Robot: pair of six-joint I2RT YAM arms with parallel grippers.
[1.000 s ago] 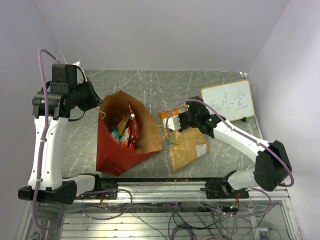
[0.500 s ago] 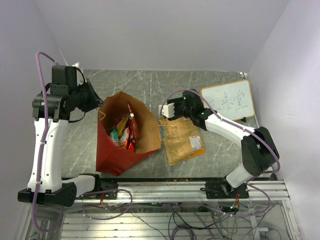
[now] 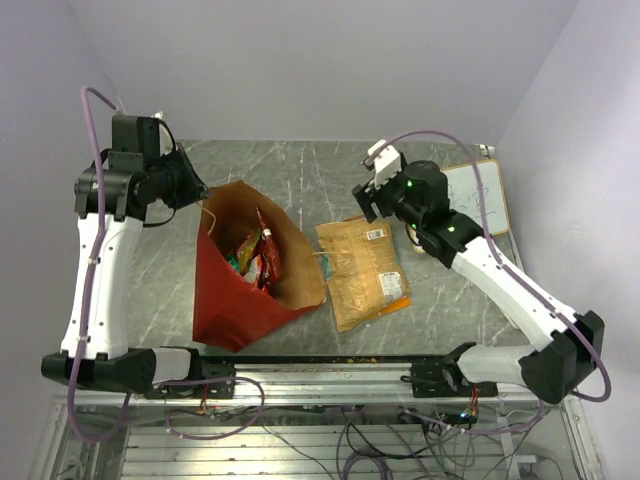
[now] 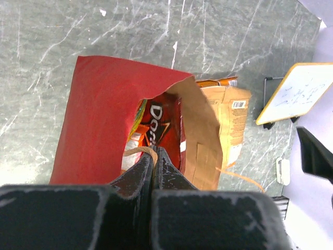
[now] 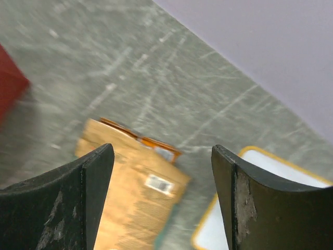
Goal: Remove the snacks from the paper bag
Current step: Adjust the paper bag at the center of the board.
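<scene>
Our left gripper (image 4: 154,158) clenches the twine handle (image 4: 137,150) of the paper bag (image 3: 225,300). Our right gripper (image 5: 161,153), open and empty beside the bag, should drop steeply onto the red packet (image 4: 159,124) inside.

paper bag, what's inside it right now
Several snack packets stand in the paper bag, a red Doritos packet clearest. The bag's walls hide their lower parts and anything beneath them.

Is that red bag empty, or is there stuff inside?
Not empty: packets show inside the bag through its open mouth, a red Doritos packet among them. A tan packet lies outside.
</scene>
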